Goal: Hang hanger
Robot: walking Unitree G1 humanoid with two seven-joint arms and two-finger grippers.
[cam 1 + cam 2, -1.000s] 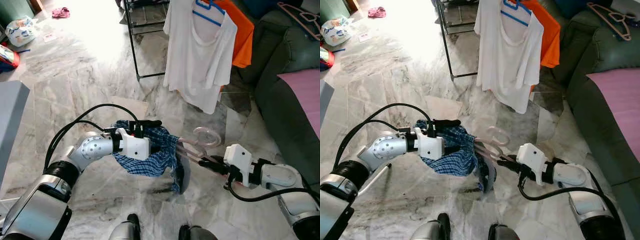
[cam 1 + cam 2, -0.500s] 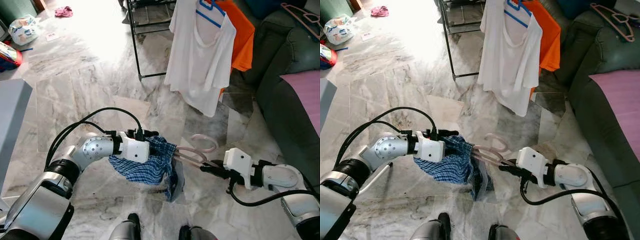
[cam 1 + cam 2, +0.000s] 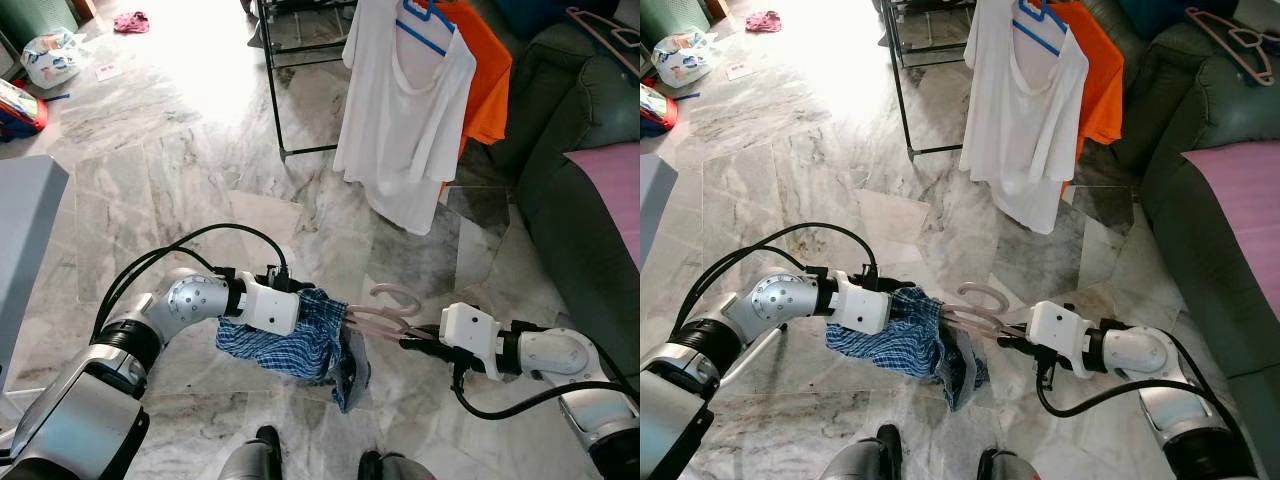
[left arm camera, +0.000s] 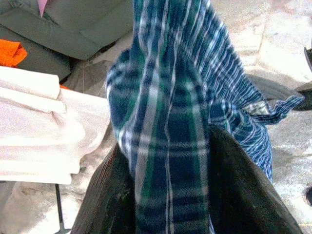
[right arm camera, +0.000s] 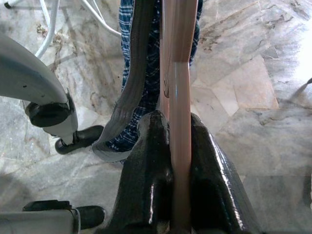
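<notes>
A pink hanger (image 3: 385, 312) is held low over the marble floor, its hook curling upward. My right gripper (image 3: 412, 342) is shut on the hanger's arm (image 5: 178, 146). A blue plaid garment (image 3: 295, 340) is bunched on the hanger's other end, a grey waistband (image 5: 127, 102) dangling. My left gripper (image 3: 318, 312) is shut on that plaid cloth (image 4: 170, 146), its fingertips buried in the folds. Farther off stands a black clothes rack (image 3: 272, 90) with a white T-shirt (image 3: 405, 110) on a blue hanger (image 3: 425, 20) and an orange garment (image 3: 490, 70).
A dark green sofa (image 3: 570, 130) with a purple cloth (image 3: 610, 180) runs along the right; another pink hanger (image 3: 605, 35) lies on it. A grey box edge (image 3: 25, 240) is at left. Bags and a pink cloth (image 3: 130, 20) lie far left. My feet (image 3: 265, 445) are below.
Both grippers have lowered the hanger and plaid garment toward the floor. The cloth now hangs more bunched and lower. The camera has shifted slightly.
</notes>
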